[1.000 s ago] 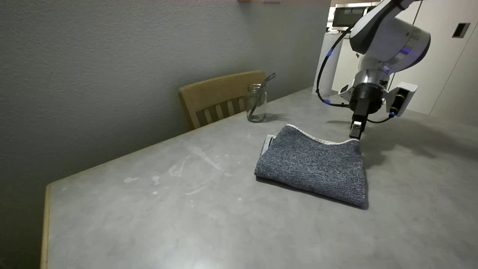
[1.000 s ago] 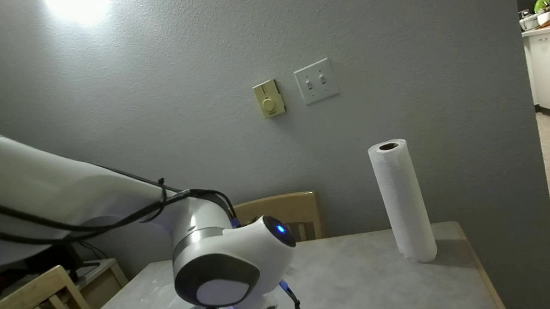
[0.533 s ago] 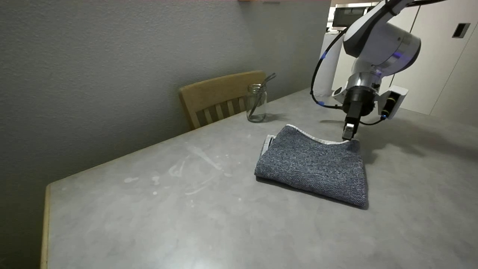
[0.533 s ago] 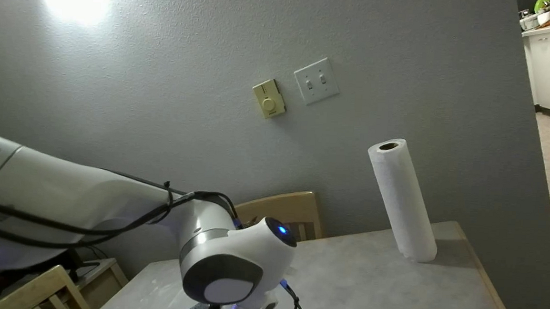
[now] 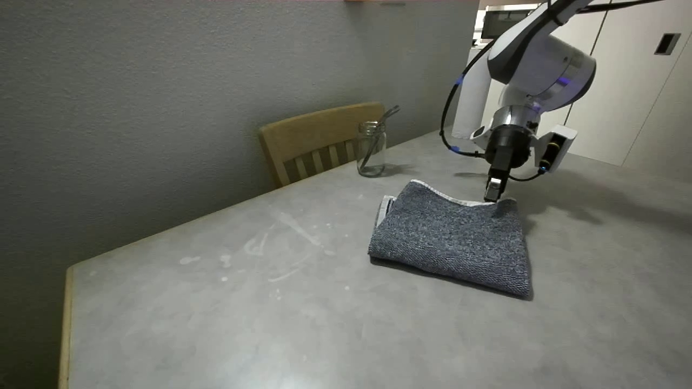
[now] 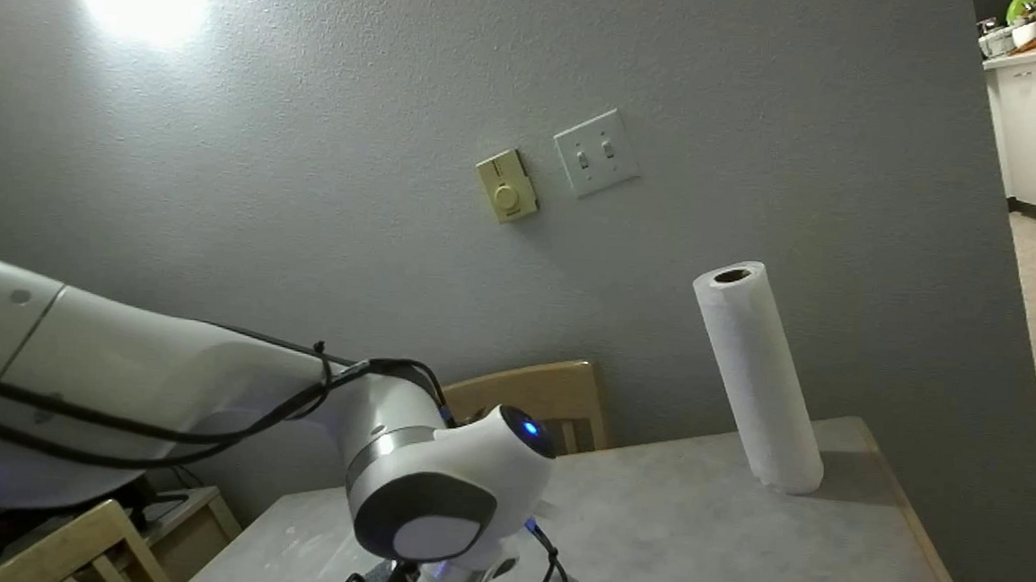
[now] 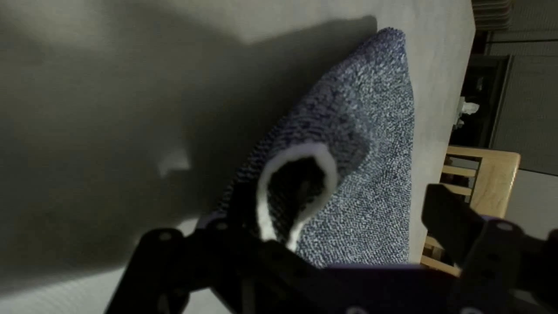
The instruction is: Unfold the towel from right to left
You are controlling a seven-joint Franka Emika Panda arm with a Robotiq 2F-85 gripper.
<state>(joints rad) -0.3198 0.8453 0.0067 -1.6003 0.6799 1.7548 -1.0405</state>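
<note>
The towel (image 5: pixel 448 237) lies folded on the grey table, dark blue-grey with a whitish edge along its far side. My gripper (image 5: pixel 493 195) points down at that edge, near the towel's right corner. Seen from the wrist, the whitish edge (image 7: pixel 329 168) curls up into a loop, and the towel (image 7: pixel 370 218) spreads between the wide-apart fingers of the open gripper (image 7: pixel 344 205). One finger (image 7: pixel 242 205) stands right beside the loop; whether it touches the cloth I cannot tell. In an exterior view the arm hides the gripper, and only a sliver of towel (image 6: pixel 379 575) shows.
A glass jar (image 5: pixel 372 154) with straws stands near the wall-side table edge, a wooden chair (image 5: pixel 319 132) behind it. A paper towel roll (image 6: pixel 759 387) stands upright on the table (image 6: pixel 647 533). The grey wall (image 5: pixel 216 97) runs along that side.
The gripper has moved left along the towel's far edge from its right corner. The towel's edge has shifted slightly left, with its right corner now standing up a little beside the gripper.
</note>
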